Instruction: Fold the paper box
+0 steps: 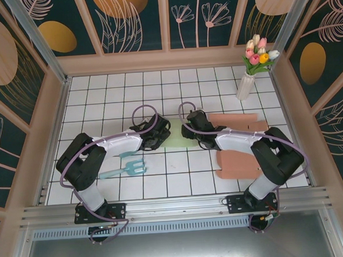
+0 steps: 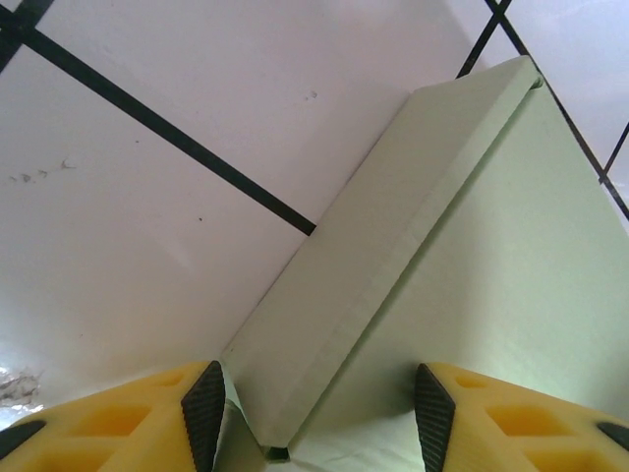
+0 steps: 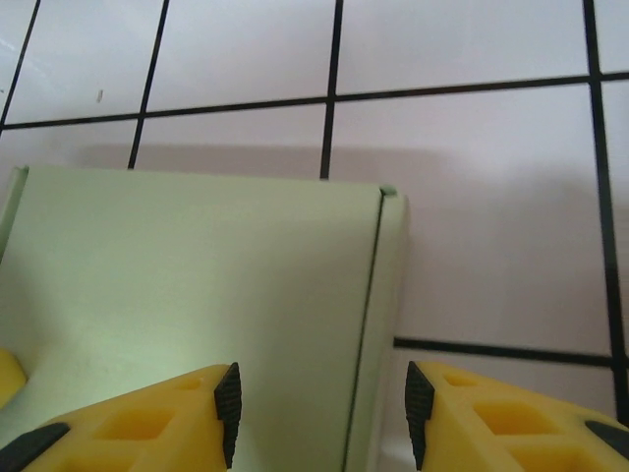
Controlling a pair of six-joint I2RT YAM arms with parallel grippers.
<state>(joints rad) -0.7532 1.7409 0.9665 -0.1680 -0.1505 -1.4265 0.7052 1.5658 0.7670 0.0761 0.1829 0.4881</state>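
Box [image 1: 176, 141] mid-table between arms; left gripper [image 2: 317, 418] and right gripper [image 3: 322, 408] both apart, straddling its opposite edges.

We see a pale green paper box [image 1: 176, 138] lying part-folded near the middle of the white tiled table [image 1: 100, 92], well away from all four edges. Its broad panel sits raised above the tiles. One long, narrow side flap is creased up along its edge, and a slit separates it from the broad panel.
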